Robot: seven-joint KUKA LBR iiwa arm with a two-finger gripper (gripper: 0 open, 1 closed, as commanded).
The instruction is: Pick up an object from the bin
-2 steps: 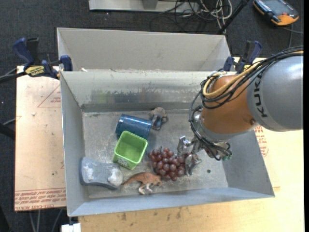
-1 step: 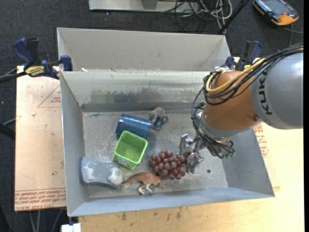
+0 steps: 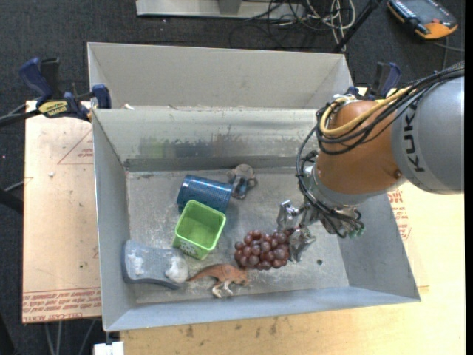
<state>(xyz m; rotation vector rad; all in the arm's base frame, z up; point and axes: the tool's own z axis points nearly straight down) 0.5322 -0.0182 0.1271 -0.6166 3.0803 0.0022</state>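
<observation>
Your pincer (image 3: 297,229) hangs low in the bin (image 3: 222,135), toward its 4 o'clock part, and the thing nearest it is a bunch of dark red grapes (image 3: 259,251). That relation is the one your next move turns on: the bunch lies at about 8 o'clock from the pincer, just beside it, with its 3 o'clock end right under the tip. Whether the two touch you cannot tell. The bunch's long axis runs roughly from 9 to 3 o'clock, slightly raised at the 3 o'clock end, so I judge that a short shift toward 8 o'clock would centre you over it. You also cannot tell whether the pincer is released or clenched, as the orange wrist cover and cables shade it, and nothing shows held in it. There is one arm only, so no choice of side. Count the rest: one green square cup (image 3: 199,228) at 9 o'clock from the grapes, one blue cup (image 3: 205,193) on its side at 12 o'clock from the green one, one brown toy dinosaur (image 3: 222,275) at the grapes' 7 o'clock, one grey-blue lump (image 3: 148,263) at the bin's 8 o'clock corner, one small grey piece (image 3: 242,180) by the far wall.
</observation>
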